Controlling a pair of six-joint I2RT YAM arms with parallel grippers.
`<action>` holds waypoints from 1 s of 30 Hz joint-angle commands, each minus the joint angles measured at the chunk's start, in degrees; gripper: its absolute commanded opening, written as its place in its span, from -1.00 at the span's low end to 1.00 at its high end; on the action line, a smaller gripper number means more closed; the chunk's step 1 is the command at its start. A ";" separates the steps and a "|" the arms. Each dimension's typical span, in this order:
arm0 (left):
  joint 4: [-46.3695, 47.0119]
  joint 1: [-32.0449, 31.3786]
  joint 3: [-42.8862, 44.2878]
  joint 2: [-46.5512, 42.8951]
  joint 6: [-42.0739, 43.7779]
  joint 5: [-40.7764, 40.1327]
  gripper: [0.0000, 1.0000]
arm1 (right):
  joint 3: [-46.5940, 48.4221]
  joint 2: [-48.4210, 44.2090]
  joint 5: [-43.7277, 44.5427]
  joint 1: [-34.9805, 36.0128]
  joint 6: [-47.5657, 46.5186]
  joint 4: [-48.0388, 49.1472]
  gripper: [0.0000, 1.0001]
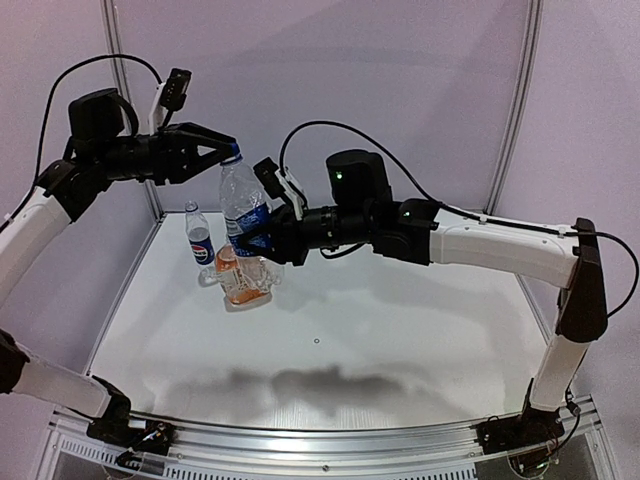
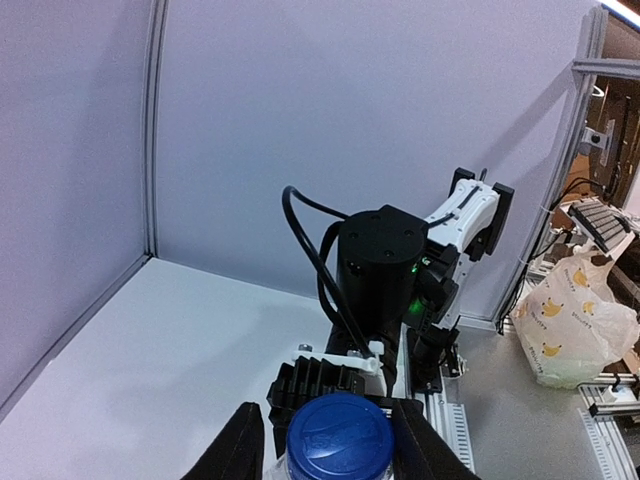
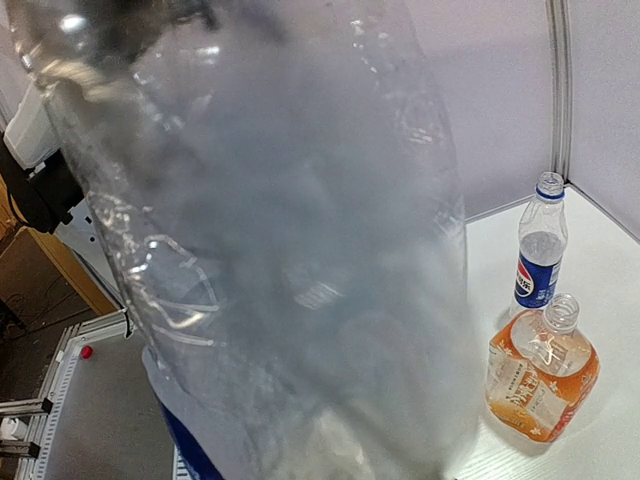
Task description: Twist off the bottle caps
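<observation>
- Above the white table (image 1: 400, 330), the right gripper (image 1: 260, 240) is clamped on the blue label of a large clear bottle (image 1: 243, 200). It holds the bottle nearly upright while the left gripper (image 1: 230, 147) reaches in at the top.
- The blue cap (image 2: 340, 440) sits on that bottle's neck between the left fingers (image 2: 240, 450). In the left wrist view one finger meets the cap's edge and a thin sliver shows on the other side, so we cannot tell whether the pinch is tight.
- Behind, a small Pepsi bottle (image 3: 540, 255) and a squat orange-labelled bottle (image 3: 545, 375) stand just beside each other on the table. Both necks look bare, so we judge this cap the last one on.
- We see three risks: a loose pinch could slip round the cap without turning it, the thin bottle could spin or buckle in the right gripper's hold, and a freed cap could drop.
- Blurred plastic almost fills the right wrist view, which shows none of its own fingers.
- The left fingers' lower parts are cut off at the frame's lower edge, and we find no loose caps in any view.
</observation>
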 commanded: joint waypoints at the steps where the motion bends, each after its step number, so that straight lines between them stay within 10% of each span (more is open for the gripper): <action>1: -2.50 -0.46 2.17 1.35 0.33 0.94 -0.24 | 0.99 -0.01 -0.82 -0.33 0.09 -0.44 -0.39; 13: -8.16 -3.23 2.67 2.05 1.66 -6.52 -0.60 | 5.68 2.89 12.91 -0.33 -0.70 -7.29 -0.39; 30: -20.59 -19.88 11.80 5.89 -7.81 -62.81 -0.68 | 8.15 6.72 37.58 -0.16 -0.48 -15.21 -0.39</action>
